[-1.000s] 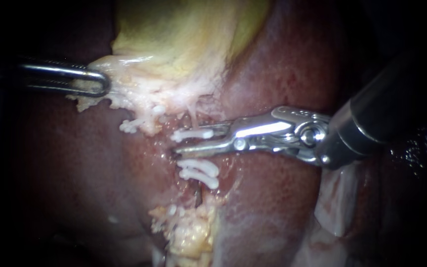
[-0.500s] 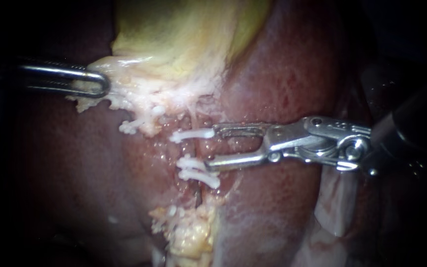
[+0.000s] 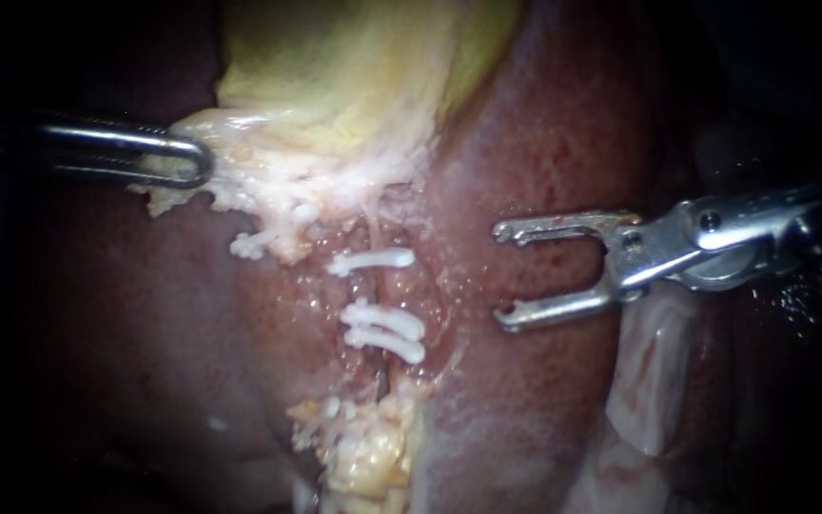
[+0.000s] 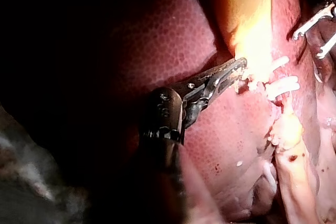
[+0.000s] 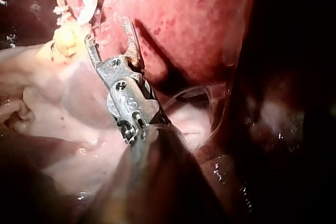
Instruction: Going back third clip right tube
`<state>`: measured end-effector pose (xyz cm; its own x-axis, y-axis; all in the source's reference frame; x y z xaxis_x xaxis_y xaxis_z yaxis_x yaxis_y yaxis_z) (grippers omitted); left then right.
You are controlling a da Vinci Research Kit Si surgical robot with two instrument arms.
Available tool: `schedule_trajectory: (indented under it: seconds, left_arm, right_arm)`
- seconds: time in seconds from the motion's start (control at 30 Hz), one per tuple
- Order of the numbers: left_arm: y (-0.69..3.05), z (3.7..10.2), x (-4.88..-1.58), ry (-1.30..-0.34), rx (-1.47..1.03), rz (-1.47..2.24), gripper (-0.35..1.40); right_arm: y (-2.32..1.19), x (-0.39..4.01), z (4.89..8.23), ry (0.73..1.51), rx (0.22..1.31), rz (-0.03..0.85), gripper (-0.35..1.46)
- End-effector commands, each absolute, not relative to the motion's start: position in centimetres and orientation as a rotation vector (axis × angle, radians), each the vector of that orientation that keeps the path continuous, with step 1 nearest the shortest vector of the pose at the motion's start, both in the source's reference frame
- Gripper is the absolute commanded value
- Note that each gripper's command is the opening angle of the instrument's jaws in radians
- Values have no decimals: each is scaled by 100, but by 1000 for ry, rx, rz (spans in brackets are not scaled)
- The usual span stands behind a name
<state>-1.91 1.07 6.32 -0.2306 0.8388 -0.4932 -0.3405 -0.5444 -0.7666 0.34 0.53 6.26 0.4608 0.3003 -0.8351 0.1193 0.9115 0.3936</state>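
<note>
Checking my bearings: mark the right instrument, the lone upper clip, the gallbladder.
right instrument [image 3: 499, 276]: endoscope view, between its open jaws.
lone upper clip [image 3: 371, 260]: endoscope view, bar's middle.
gallbladder [image 3: 363, 76]: endoscope view, yellow wall.

Gallbladder: the pale yellow, sac-like gallbladder [image 3: 354, 86] sits at upper centre on the dark red liver [image 3: 544, 152], which extends to both sides and below.
Left instrument: the slim steel left instrument [image 3: 183, 160] enters from the left, jaws closed on the gallbladder's lower left fringe.
Clips: a white plastic upper clip [image 3: 371, 260] lies below the gallbladder, with a touching pair of like clips [image 3: 387, 322] beneath it, all apparently crosswise on a thin tube [image 3: 371, 290].
Right instrument: the steel right instrument [image 3: 501, 276] lies right of the clips and apart from them, over the liver, with nothing between its parted jaws.
</note>
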Motion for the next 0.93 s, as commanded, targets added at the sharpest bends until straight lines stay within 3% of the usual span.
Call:
schedule_trajectory:
  seconds: [0.03,0.5,0.93]
  left_arm:
    - [107,633,-192,-663,-1203,1870,-35]
    - [89,675,-232,-629,-1216,1912,-35]
    - [88,677,-235,-621,-1227,1927,-35]
  right_arm:
    - [52,30,624,1087,431,106,50]
    - [48,25,617,1055,433,77,50]
    - [49,26,613,1055,435,78,50]
